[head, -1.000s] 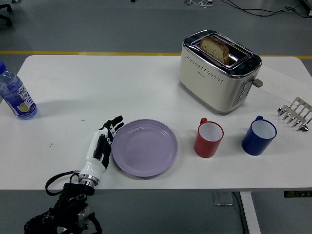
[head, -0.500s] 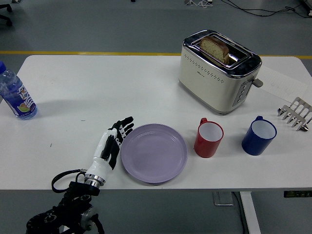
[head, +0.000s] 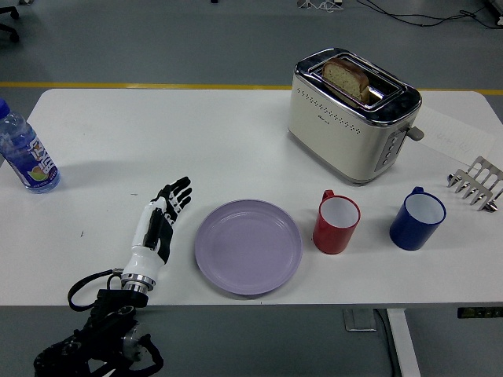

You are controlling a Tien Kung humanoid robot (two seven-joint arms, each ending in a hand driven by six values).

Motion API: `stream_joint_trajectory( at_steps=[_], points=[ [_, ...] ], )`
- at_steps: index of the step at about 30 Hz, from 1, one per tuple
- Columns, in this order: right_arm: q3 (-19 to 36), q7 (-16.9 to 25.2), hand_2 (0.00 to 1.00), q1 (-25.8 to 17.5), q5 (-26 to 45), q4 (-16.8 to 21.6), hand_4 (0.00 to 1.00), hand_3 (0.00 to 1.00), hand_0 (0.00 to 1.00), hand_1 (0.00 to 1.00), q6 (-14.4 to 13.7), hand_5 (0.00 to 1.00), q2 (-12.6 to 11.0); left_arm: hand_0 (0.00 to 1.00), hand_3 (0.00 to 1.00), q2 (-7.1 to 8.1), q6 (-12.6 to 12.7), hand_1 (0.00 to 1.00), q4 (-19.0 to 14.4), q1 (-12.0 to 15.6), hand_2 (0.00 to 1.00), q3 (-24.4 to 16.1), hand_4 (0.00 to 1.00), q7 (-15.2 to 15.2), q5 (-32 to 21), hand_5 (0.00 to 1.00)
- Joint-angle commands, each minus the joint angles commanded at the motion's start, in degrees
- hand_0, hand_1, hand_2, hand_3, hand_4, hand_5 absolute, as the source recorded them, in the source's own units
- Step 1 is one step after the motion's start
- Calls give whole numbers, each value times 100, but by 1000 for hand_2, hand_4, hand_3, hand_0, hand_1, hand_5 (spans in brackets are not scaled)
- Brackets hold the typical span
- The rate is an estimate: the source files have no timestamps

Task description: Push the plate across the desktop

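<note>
left hand (head: 157, 222) open, apart from plate (head: 248, 247) | bottle (head: 23, 151) cut off

Far to the upper left of the left hand (head: 157, 224), the water bottle (head: 23, 153) is cut by the picture's left edge, and its label print is too small to read. Below the hand, its arm runs off the bottom edge. Well to the hand's upper right, the bread slice (head: 347, 78) sits partly hidden in the toaster (head: 350, 118) slot.
</note>
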Motion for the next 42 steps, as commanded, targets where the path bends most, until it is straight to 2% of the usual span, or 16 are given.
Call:
stream_joint_trajectory(
  at_steps=[5,9,11,13,16,17,19,22,24,33,42],
  points=[
    [15,5,582,7,-12,0,192,546,517,479,-1,331,-6,863,771,-48,14,861,13,125,876,-576,468,0,163,971],
    [25,12,582,11,1,0,192,546,517,479,-6,331,-16,863,771,-5,-58,861,7,296,876,-1423,468,0,406,971],
    [27,13,582,11,3,0,193,547,517,479,-7,331,-17,832,759,7,-77,833,6,316,851,-1678,469,0,431,974],
    [26,15,582,8,9,0,193,547,517,479,-6,331,-19,832,759,41,-155,833,-13,371,851,-1948,469,0,473,974],
    [51,15,582,3,-1,0,193,547,517,479,-9,331,-23,832,759,110,-345,833,-102,495,851,-2586,469,0,542,974],
    [62,13,582,0,-12,0,193,547,517,479,-9,331,-22,823,733,131,-378,813,-133,523,833,-2758,471,40,541,981],
    [69,12,582,-3,-19,0,193,547,517,479,-10,331,-21,823,733,159,-427,813,-168,557,833,-2964,471,135,529,981],
    [98,5,582,-12,-58,0,193,547,517,479,-10,331,-22,823,733,218,-528,813,-213,640,833,-3240,471,368,520,981],
    [118,1,582,-20,-88,0,193,547,518,479,-9,331,-22,801,713,241,-580,779,-233,710,806,-3389,477,474,567,996],
    [154,-4,582,-52,-123,0,193,547,517,479,-10,331,-23,797,708,256,-637,783,-291,986,802,-3944,477,555,599,993],
    [176,-4,582,-49,-152,0,192,547,517,479,-6,331,-23,795,709,259,-641,778,-299,977,798,-4026,483,613,545,998]
  ],
)
